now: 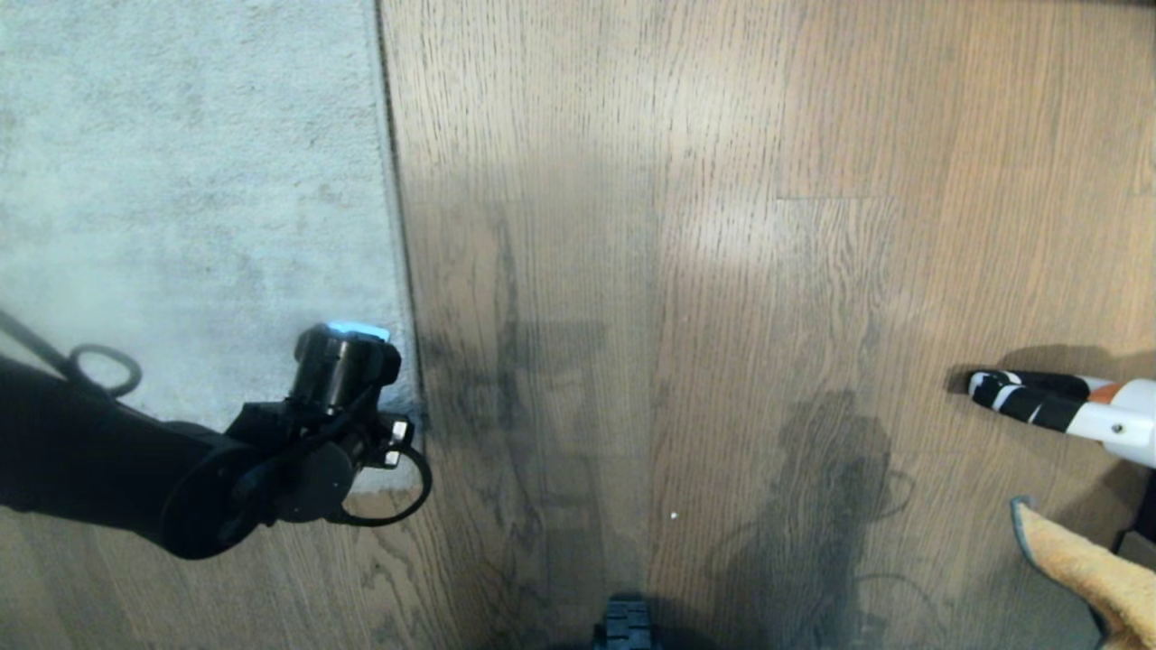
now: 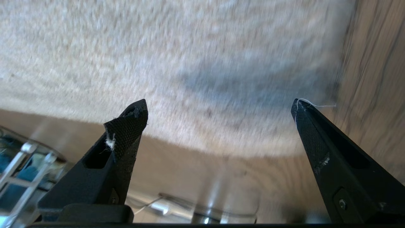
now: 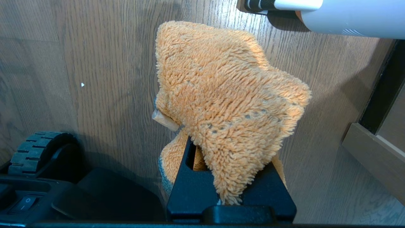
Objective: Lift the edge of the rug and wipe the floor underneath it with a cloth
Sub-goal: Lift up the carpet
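Note:
The pale grey rug lies flat on the brown wood floor at the left, its straight edge running toward me. My left arm hangs over the rug's near right corner. In the left wrist view my left gripper is open wide just above the rug, with nothing between its fingers. My right gripper is shut on the fuzzy orange cloth, which bunches over the fingers and hides their tips. A corner of the cloth shows at the bottom right of the head view.
A white, black and orange tool lies on the floor at the right. My base's wheel sits at the near middle. A wooden furniture base stands beside the right gripper.

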